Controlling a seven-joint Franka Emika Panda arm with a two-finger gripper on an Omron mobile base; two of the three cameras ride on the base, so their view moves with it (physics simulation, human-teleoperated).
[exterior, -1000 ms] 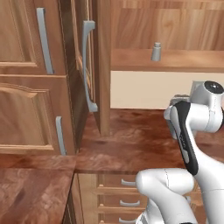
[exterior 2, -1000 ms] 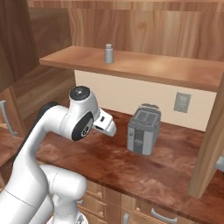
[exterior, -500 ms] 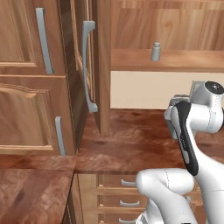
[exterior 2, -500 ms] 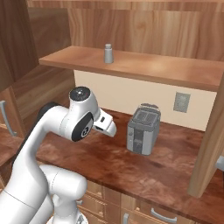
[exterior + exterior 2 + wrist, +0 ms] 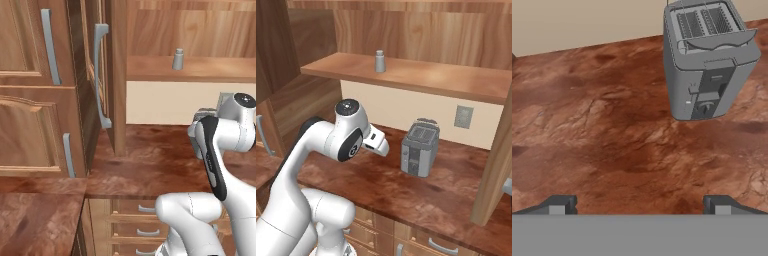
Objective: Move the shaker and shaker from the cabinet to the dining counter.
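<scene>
One shaker (image 5: 379, 61) stands upright on the open cabinet (image 5: 406, 77) shelf, at twelve o'clock above the arm, probably the first target. The gripper (image 5: 640, 205), fingers spread and empty, hangs low over the worktop (image 5: 602, 130), facing one toaster (image 5: 709, 60) at one o'clock.

A reddish-brown marbled worktop (image 5: 421, 192) runs below a cream wall (image 5: 406, 112), with a grey wall socket (image 5: 463, 116) at 2 o'clock. A grey toaster (image 5: 419, 148) stands mid-worktop. Drawers (image 5: 137, 220) sit at 6 o'clock.
</scene>
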